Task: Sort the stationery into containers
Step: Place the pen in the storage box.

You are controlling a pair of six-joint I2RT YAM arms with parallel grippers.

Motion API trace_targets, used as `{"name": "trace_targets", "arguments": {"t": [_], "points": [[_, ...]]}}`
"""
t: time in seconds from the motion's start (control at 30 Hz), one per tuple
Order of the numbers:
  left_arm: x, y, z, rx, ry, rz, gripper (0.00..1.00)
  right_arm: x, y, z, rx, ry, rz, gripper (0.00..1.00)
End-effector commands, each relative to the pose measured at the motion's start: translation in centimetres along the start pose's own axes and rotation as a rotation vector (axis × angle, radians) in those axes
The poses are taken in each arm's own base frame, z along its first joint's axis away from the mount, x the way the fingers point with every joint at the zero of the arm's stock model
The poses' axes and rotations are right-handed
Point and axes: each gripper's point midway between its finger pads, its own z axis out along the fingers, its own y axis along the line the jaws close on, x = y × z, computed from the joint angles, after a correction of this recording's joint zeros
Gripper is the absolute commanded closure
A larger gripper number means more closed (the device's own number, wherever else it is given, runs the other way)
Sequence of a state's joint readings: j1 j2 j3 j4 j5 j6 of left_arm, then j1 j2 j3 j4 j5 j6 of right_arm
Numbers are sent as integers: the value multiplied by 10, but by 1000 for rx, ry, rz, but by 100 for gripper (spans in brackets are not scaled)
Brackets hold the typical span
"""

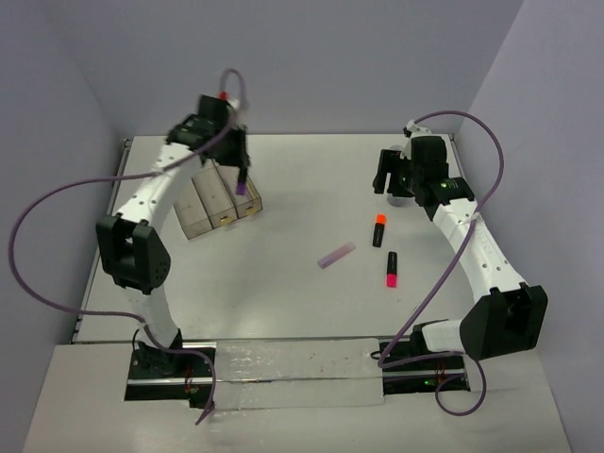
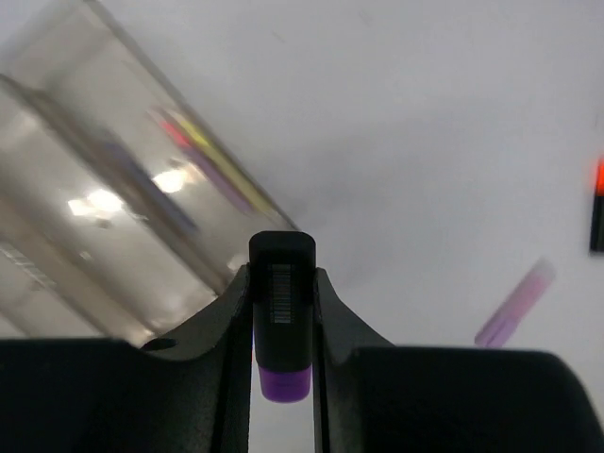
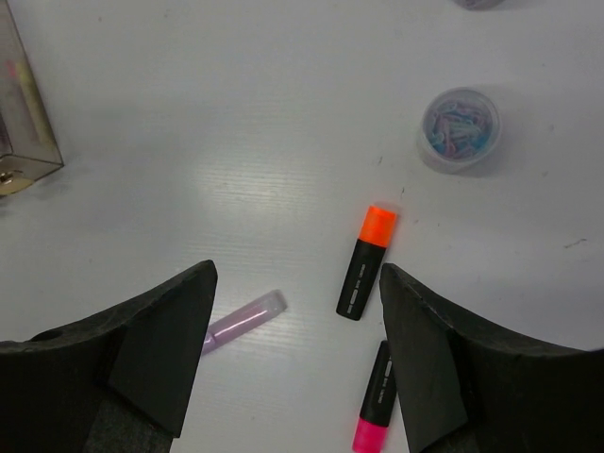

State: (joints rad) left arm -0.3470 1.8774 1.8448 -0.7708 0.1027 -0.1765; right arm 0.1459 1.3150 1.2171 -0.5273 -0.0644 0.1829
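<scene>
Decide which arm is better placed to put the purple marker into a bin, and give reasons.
Left. The left gripper is shut on the purple marker, close by the bins. The right gripper is open and empty, far from them, above the orange marker.

The left arm (image 1: 153, 196) and right arm (image 1: 477, 247) share white links dotted with small holes, chunky black joints and wedge-shaped black fingers (image 3: 160, 349), each trailing a looping purple cable (image 1: 12, 247).
</scene>
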Motion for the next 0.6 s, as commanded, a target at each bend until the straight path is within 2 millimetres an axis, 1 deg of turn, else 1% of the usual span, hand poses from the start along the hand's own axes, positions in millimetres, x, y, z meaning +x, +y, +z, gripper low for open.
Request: {"name": "trace_targets", "arguments": {"t": [0.0, 0.03, 0.1, 0.13, 0.27, 0.37, 0.47, 0.57], "points": [[-53, 100, -19, -34, -161, -311, 100, -23, 8, -5, -34, -66, 14, 23], [-57, 105, -18, 4, -176, -343, 100, -21, 7, -3, -29, -59, 16, 23], [-64, 121, -13, 18, -204, -391, 100, -18, 4, 0, -16, -49, 24, 23], [-66, 124, -10, 14, -209, -386, 100, -17, 3, 1, -13, -48, 25, 23], [-63, 132, 13, 7, -191, -395, 100, -7, -2, 9, 6, -16, 28, 23], [-64, 144, 27, -32, -194, -402, 100, 3, -5, 15, 20, 18, 27, 23], [-59, 155, 43, -69, -205, -420, 100, 10, -10, 17, 40, 39, 17, 23], [-44, 165, 56, -114, -183, -458, 100, 11, -14, 16, 61, 42, 5, 23]]}}
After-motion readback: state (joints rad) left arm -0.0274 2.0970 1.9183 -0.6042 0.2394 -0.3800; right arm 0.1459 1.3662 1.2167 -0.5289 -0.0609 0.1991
